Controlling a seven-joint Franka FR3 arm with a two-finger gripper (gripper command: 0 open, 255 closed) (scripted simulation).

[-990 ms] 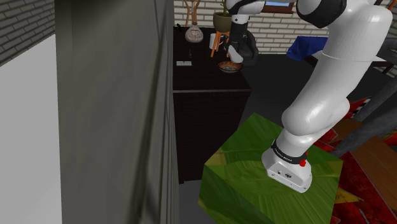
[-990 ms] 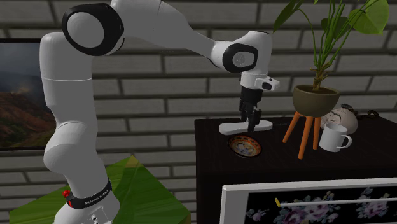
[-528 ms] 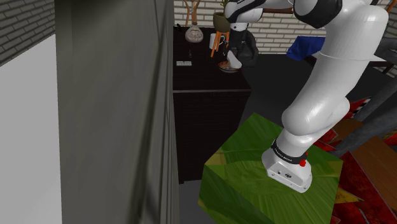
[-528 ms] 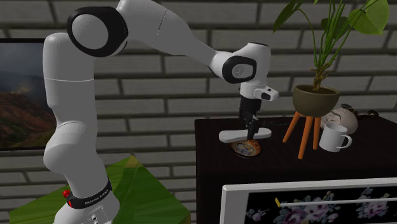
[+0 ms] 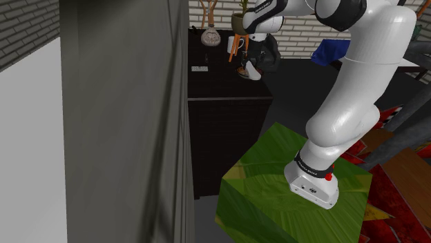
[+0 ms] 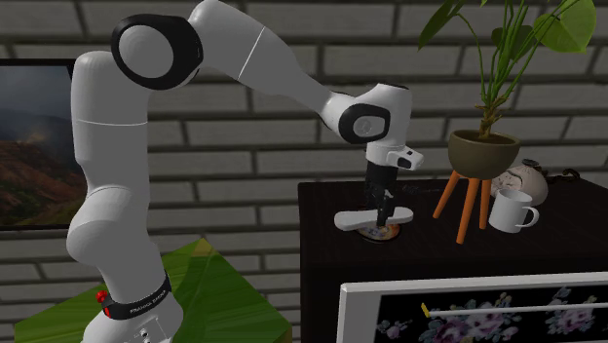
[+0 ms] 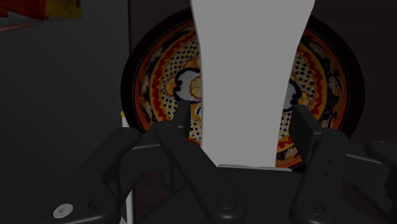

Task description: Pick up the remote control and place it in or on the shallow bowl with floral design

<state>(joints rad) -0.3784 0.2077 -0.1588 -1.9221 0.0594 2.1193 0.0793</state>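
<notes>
My black gripper (image 6: 382,209) is open around a plain white remote control (image 6: 369,217), near its middle. It is across the shallow bowl (image 6: 381,234) on the dark cabinet (image 6: 438,248). In the wrist view the remote (image 7: 251,76) runs away from my gripper (image 7: 245,127) between both fingers (image 7: 184,121), straight across the bowl (image 7: 156,70). The bowl has an orange, red and black floral pattern. In the shoulder view my open gripper (image 5: 254,62) is around the remote (image 5: 253,72) low over the cabinet top; whether remote and bowl touch I cannot tell.
A potted plant (image 6: 482,151) on an orange stand (image 6: 468,200), a white mug (image 6: 511,210) and a round vase (image 6: 531,180) stand beside the bowl. A small white item (image 5: 200,69) lies on the cabinet. A floral framed panel (image 6: 468,312) stands in front. A tall grey wall (image 5: 117,117) borders the cabinet.
My gripper has come down with the remote, from well above the bowl to low over the cabinet top. The fingers have opened and let go of the remote.
</notes>
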